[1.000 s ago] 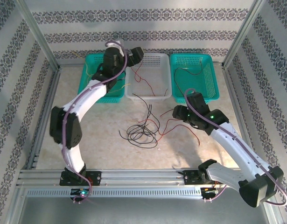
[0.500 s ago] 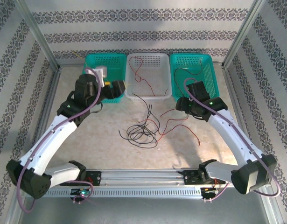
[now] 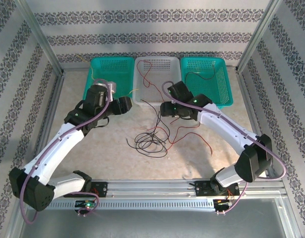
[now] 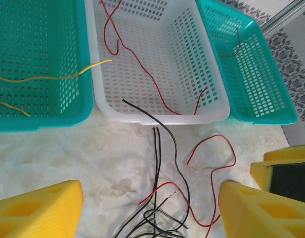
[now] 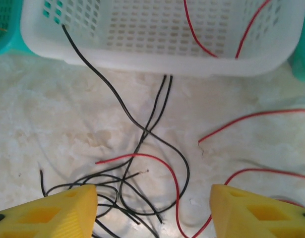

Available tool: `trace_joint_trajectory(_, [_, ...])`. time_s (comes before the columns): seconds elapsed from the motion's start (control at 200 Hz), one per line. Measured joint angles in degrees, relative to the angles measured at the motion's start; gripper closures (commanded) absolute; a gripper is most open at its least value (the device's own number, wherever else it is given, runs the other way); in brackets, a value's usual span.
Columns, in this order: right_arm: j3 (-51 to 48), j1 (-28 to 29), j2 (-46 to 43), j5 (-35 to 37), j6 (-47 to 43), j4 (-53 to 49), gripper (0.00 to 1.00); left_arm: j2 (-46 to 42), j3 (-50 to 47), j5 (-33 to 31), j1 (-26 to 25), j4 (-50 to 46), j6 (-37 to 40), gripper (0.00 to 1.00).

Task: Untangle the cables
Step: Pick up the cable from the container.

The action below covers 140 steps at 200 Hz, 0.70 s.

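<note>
The cables lie mostly as a tangle of black loops [image 3: 150,141] on the table, with red strands [image 3: 192,131] running off to the right. One black cable [image 4: 164,131] climbs to the white basket's front wall. My left gripper [image 3: 125,105] hovers left of the tangle, open, with the black and red strands [image 4: 162,198] on the table below its yellow fingers [image 4: 40,210]. My right gripper [image 3: 164,109] hangs just in front of the white basket, also open, above the same strands [image 5: 142,163]. Neither holds anything.
Three baskets stand along the back: a teal one [image 3: 92,82] holding a yellow wire [image 4: 43,78], a white one [image 3: 174,79] with a red wire [image 3: 151,74], and a teal one [image 3: 224,79] with a dark wire [image 3: 199,74]. Metal frame posts border the table.
My left arm has swung back from over the baskets to hang in front of the left teal basket. The right gripper has moved left, up to the front of the white basket.
</note>
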Motion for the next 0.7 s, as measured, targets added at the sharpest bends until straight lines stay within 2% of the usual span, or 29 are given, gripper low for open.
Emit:
trace_joint_trajectory(0.12, [9.16,-0.74,3.74,0.04,-2.67,-0.07,0.39,1.70,1.88,-0.17,0.00,-0.48,-0.02,0.29])
trace_joint_trajectory(0.255, [21.86,-2.45,12.81,-0.11,-6.14,1.16,0.40,1.66,2.29,-0.74,0.02,-0.59,-0.26,0.29])
trace_joint_trajectory(0.52, [46.86,-5.97,38.93,0.02,-12.59,-1.57,0.40,0.83,2.40,-3.32,0.13,-4.85,-0.20,0.30])
trace_joint_trajectory(0.7, [61.29,-6.95,54.05,-0.02,-15.34,-4.85,0.37,-3.58,1.31,-4.98,0.44,-6.01,-1.22,0.31])
